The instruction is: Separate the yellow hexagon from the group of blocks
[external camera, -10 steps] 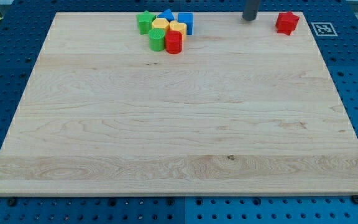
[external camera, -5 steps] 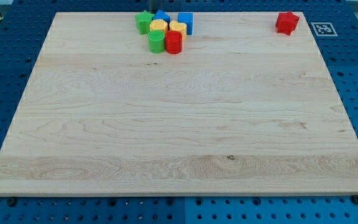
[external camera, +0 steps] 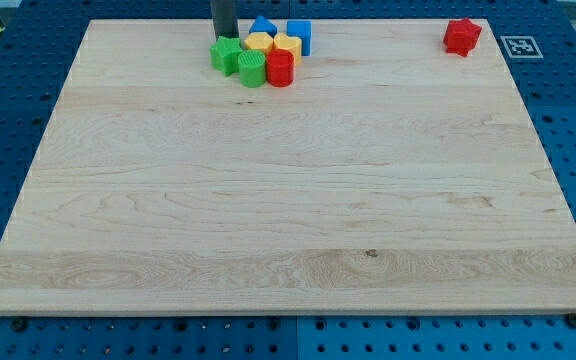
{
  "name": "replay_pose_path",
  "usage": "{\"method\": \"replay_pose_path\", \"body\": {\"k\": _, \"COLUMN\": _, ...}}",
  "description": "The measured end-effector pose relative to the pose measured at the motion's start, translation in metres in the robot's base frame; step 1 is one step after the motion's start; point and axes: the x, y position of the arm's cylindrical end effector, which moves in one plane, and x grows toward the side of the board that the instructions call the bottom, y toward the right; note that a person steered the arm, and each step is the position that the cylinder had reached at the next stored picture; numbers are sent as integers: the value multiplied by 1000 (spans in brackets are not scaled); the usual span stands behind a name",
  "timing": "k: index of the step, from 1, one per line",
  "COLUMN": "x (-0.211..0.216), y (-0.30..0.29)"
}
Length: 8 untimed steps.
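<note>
We read no writing, and at the board's (external camera: 288, 200) top edge our tip (external camera: 224, 37), a bare rod with no claw to open, touches the green star (external camera: 225, 55), the yellow hexagon (external camera: 259, 44) just right.

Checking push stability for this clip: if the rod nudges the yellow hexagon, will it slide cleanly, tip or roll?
The yellow hexagon looks squat and flat-based, so it probably slides rather than tips or rolls. Packed against the red cylinder and blue block, it likely drags them along. My tip is beside the green star.
</note>
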Motion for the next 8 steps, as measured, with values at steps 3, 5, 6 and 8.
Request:
{"method": "replay_pose_path", "body": {"k": 3, "x": 12, "y": 9}}
{"method": "replay_pose_path", "body": {"k": 5, "x": 29, "y": 21}}
{"method": "replay_pose_path", "body": {"k": 6, "x": 29, "y": 21}}
{"method": "replay_pose_path", "body": {"k": 8, "x": 24, "y": 23}}
